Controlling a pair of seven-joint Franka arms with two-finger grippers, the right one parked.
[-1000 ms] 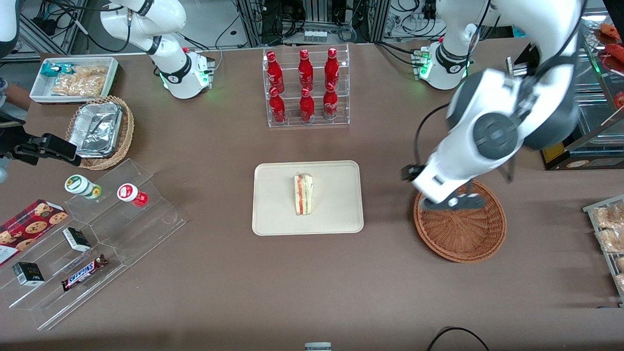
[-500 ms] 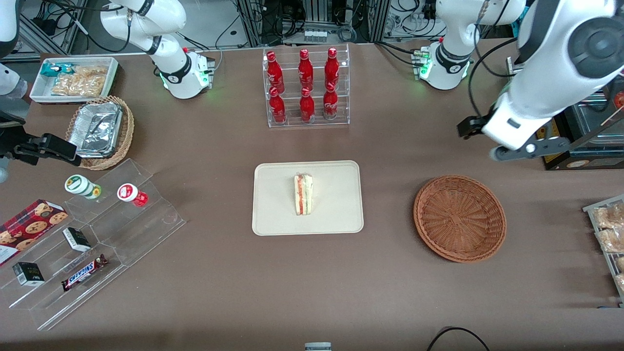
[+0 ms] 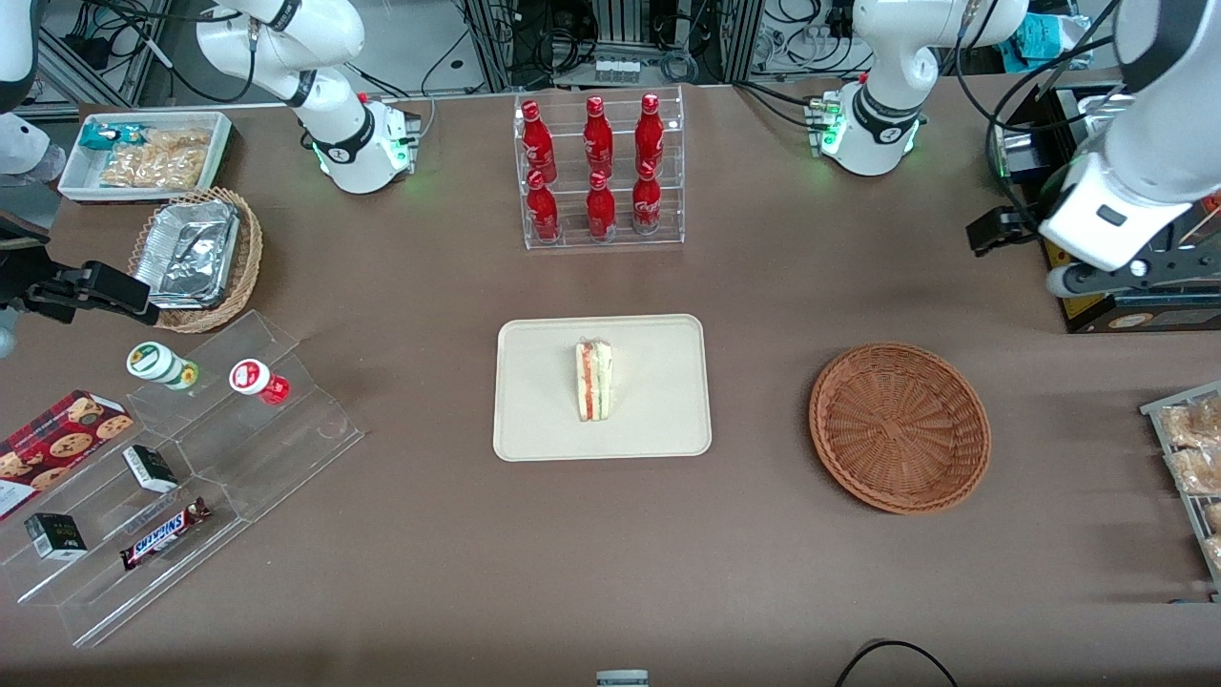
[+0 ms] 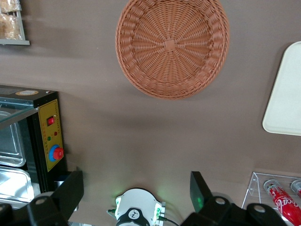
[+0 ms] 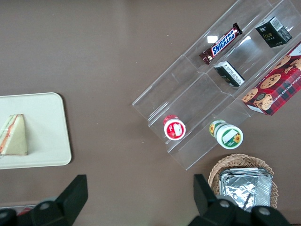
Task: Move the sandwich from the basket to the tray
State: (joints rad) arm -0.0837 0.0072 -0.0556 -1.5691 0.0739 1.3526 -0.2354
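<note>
While the sandwich (image 3: pixel 594 380) lies on its side near the middle of the tray (image 3: pixel 534 420), the left arm's gripper (image 4: pixel 136 190) hangs high over the table toward the working arm's end, well apart from both. Its jaws stand wide, with nothing between them. The basket (image 3: pixel 900 427) sits on the table below the jaws, nearer to the front camera than they are, and holds nothing. The tray lies farther along from the jaws, past the basket, toward the parked arm's end.
</note>
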